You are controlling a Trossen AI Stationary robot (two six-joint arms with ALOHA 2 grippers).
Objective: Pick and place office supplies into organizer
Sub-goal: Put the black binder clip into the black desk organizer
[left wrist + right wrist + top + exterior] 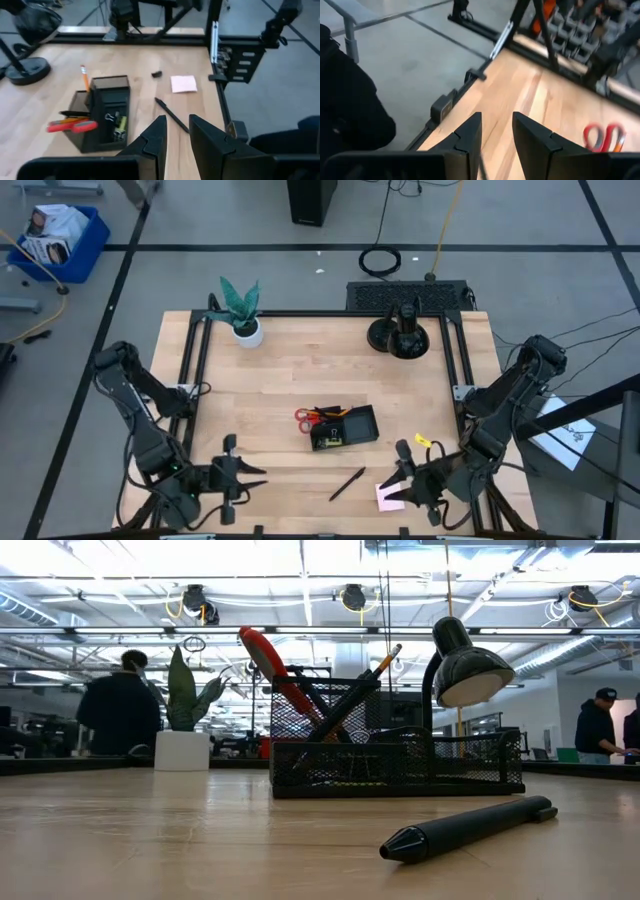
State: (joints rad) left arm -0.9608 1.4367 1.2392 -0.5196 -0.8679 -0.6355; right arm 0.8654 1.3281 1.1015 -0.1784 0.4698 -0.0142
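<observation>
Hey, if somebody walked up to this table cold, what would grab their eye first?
Probably the black mesh organizer at the middle of the wooden table, with red-handled scissors sticking out of it. In front of it a slim black pen lies loose, beside a pale pink sticky-note pad near the right gripper. At the far edge stand a green plant in a white pot and a black desk lamp.

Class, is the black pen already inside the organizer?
No, the black pen lies on the table, apart from the organizer.
</observation>
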